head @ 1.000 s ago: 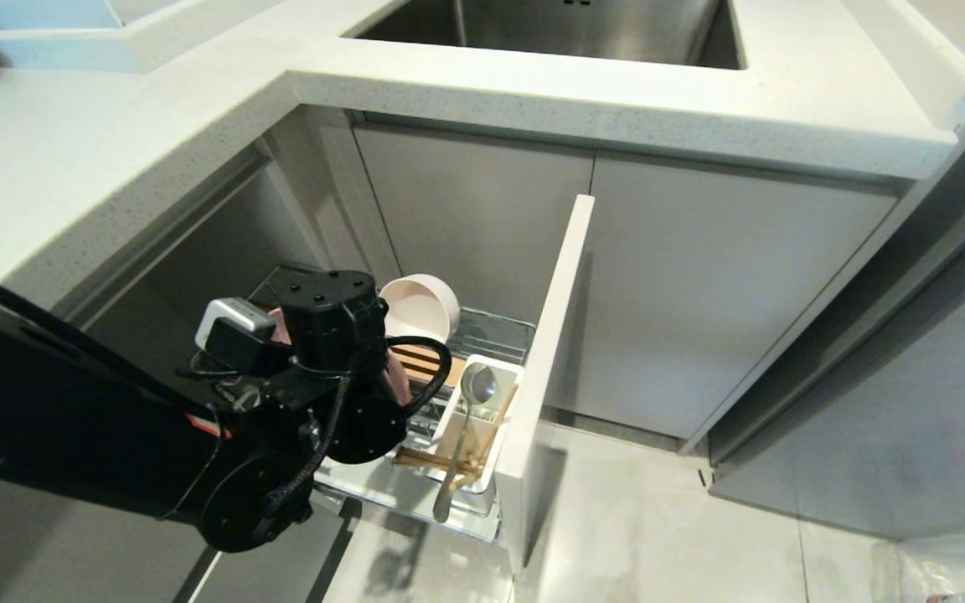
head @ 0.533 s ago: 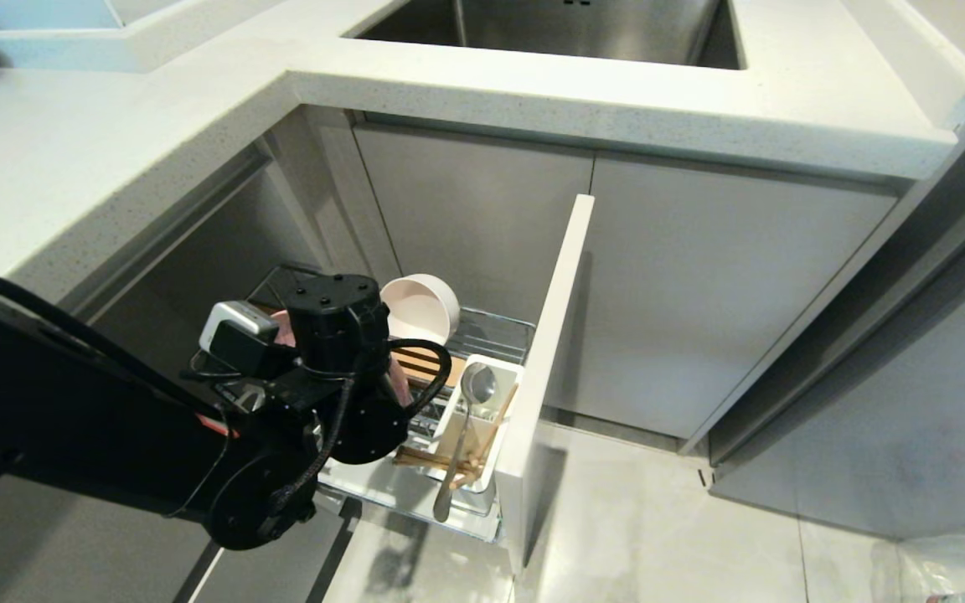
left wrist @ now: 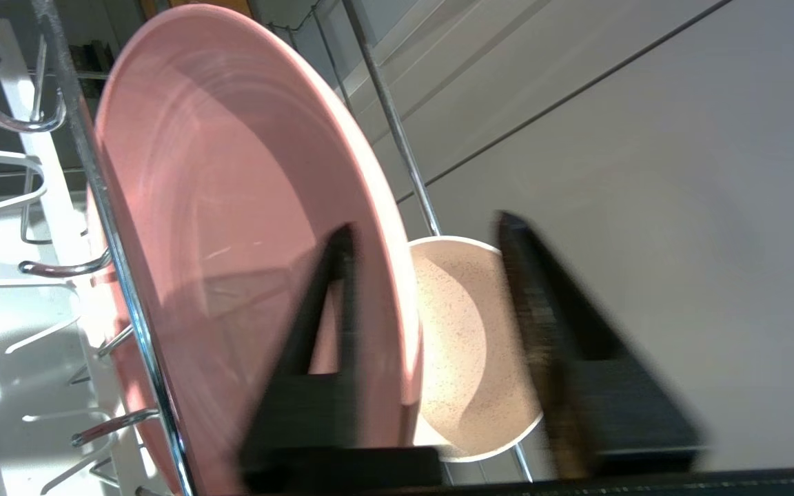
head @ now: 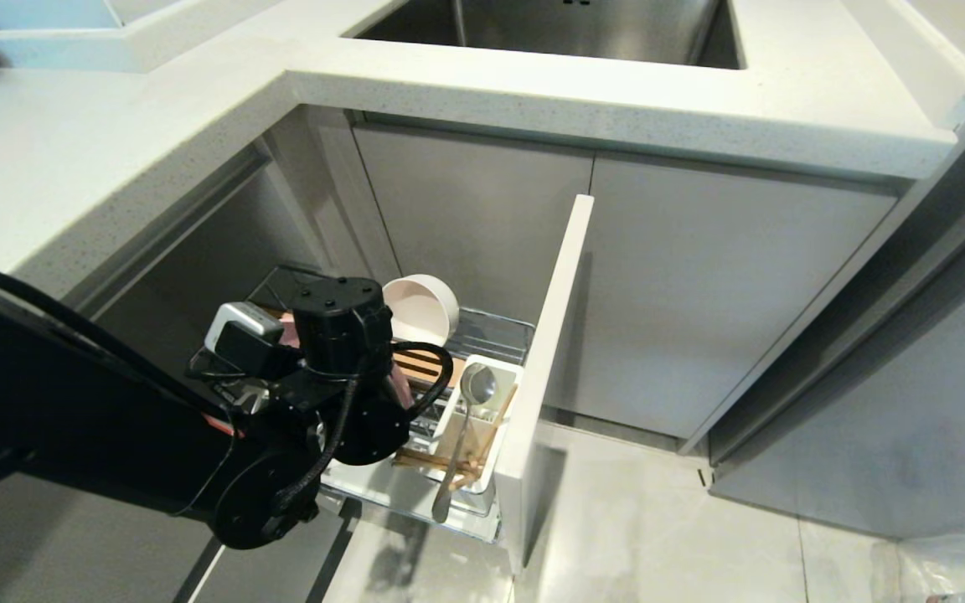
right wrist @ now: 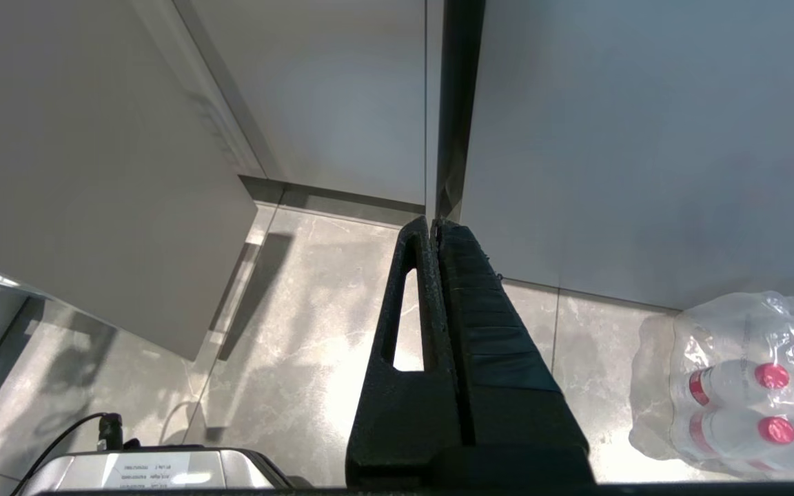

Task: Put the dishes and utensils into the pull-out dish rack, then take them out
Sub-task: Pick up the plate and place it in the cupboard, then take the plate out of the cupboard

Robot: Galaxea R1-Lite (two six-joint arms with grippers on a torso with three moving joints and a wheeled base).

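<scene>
Countertop (head: 97, 159) fills the upper left of the head view, pale and speckled, with a steel sink (head: 558, 25) set into it further along. Below it the left arm reaches down into the pull-out dish rack (head: 495, 331), whose chrome wire basket hangs off a tall pale grey cabinet front (head: 554, 335) standing edge-on. The left gripper (left wrist: 424, 241) is among the wires with its two black fingers (left wrist: 321, 303) parted; a pink plate (left wrist: 231, 207) stands on edge between them, one finger on its face side and the other clear of its rim, so the pincer is released and grips nothing. Just beyond the plate sits the cream bowl (head: 420, 310), tipped on its side in the rack with its speckled inside facing the wrist camera. Next to it runs the slotted orange-wood strip (head: 420, 364), and then the white utensil cup (head: 482, 423) right against the cabinet front. The metal spoon (head: 464, 435) leans in the cup, round end up and handle sticking out below, and the wooden chopsticks (head: 436, 461) lie across the cup's lower part. The right gripper (right wrist: 435, 227) hangs over the grey tiled floor (right wrist: 300, 331) with its fingers clenched together on nothing, near a plastic-wrapped pack of bottles (right wrist: 741, 386)
</scene>
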